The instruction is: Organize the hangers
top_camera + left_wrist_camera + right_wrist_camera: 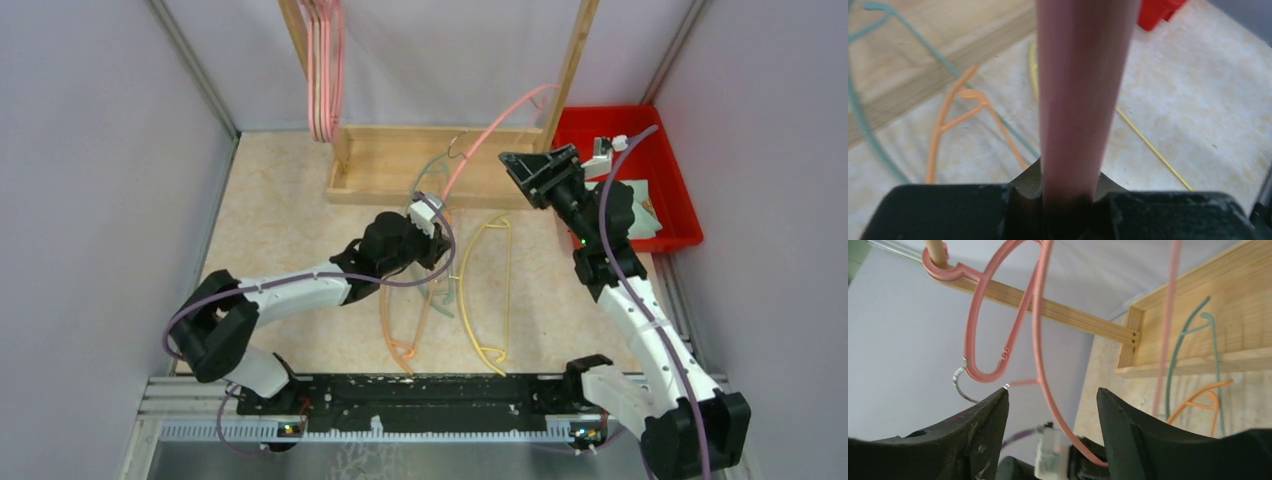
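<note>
My left gripper (432, 222) is shut on a pink hanger (497, 112) and holds it tilted up toward the rack's right post; its thick bar fills the left wrist view (1078, 90) between the jaws. My right gripper (528, 168) is open and empty, just right of that hanger; the hanger's arc (1040, 355) shows between its spread fingers (993, 415). Several pink hangers (324, 70) hang from the rack rod at the back left. Orange (398, 320), yellow (487, 290) and green (432, 178) hangers lie on the table.
The wooden rack's base (380, 165) and right post (572, 60) stand at the back. A red bin (665, 170) with papers sits at the back right, behind the right arm. Grey walls close in both sides.
</note>
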`<state>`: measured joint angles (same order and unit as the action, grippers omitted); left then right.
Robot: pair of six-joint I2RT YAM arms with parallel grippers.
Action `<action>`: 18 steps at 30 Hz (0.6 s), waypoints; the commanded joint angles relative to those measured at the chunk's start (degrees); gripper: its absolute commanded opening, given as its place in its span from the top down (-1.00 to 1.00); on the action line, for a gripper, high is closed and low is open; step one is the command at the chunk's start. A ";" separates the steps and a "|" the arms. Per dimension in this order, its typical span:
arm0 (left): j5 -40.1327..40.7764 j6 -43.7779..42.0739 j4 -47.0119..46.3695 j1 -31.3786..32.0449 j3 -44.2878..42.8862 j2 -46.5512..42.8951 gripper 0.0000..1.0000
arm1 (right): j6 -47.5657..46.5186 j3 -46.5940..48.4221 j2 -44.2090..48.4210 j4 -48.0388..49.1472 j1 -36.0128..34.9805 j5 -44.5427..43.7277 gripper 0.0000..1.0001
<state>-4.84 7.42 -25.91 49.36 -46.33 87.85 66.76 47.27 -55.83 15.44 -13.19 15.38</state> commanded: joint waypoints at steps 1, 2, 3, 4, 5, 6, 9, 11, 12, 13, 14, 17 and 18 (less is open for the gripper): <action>14.24 -3.99 7.20 -0.30 -4.12 -5.61 1.00 | -8.53 -0.11 6.59 -8.12 -0.18 0.07 -0.37; 16.09 -4.61 8.60 -0.27 -5.16 -6.01 1.00 | -9.97 -0.15 7.80 -9.84 -0.17 -0.17 -0.39; 17.61 -5.12 10.64 -0.26 -6.48 -6.29 1.00 | -11.32 -0.09 8.85 -11.62 -0.12 -0.58 -0.40; 18.85 -5.69 12.81 -0.28 -8.13 -6.44 1.00 | -12.74 0.12 9.96 -13.50 -0.16 -1.25 -0.40; 20.22 -5.83 14.68 -0.29 -9.65 -6.61 1.00 | -14.24 0.31 10.97 -15.42 -0.12 -2.02 -0.40; 20.75 -5.97 16.51 -0.36 -11.04 -6.64 1.00 | -15.41 0.48 11.94 -17.12 -0.16 -3.08 -0.40; 21.54 -6.82 24.45 -0.78 -18.08 -4.61 1.00 | -18.64 0.90 14.24 -21.15 -0.14 -6.83 -0.41; 21.55 -7.21 29.89 -1.42 -23.75 -2.41 1.00 | -19.70 0.94 15.21 -22.39 -0.14 -8.61 -0.41; 21.00 -7.32 31.98 -1.77 -26.26 -1.32 1.00 | -20.06 1.03 15.52 -22.58 -0.09 -9.01 -0.42; 20.56 -7.33 33.55 -2.24 -28.35 -0.45 1.00 | -20.41 1.18 15.59 -22.71 -0.08 -9.15 -0.42; 19.83 -7.41 34.79 -2.65 -30.42 0.31 1.00 | -20.60 1.31 15.56 -22.90 -0.07 -9.48 -0.42; 17.04 -7.24 40.28 -4.74 -39.04 3.62 1.00 | -20.92 1.67 15.41 -22.81 -0.08 -9.85 -0.42; 16.42 -7.24 42.54 -5.45 -42.11 5.00 1.00 | -21.03 1.83 15.34 -22.77 0.03 -10.02 -0.42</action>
<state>13.63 0.91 7.88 46.44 -78.96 89.36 48.34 47.16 -40.91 -7.40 -13.28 7.53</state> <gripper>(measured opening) 0.180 0.709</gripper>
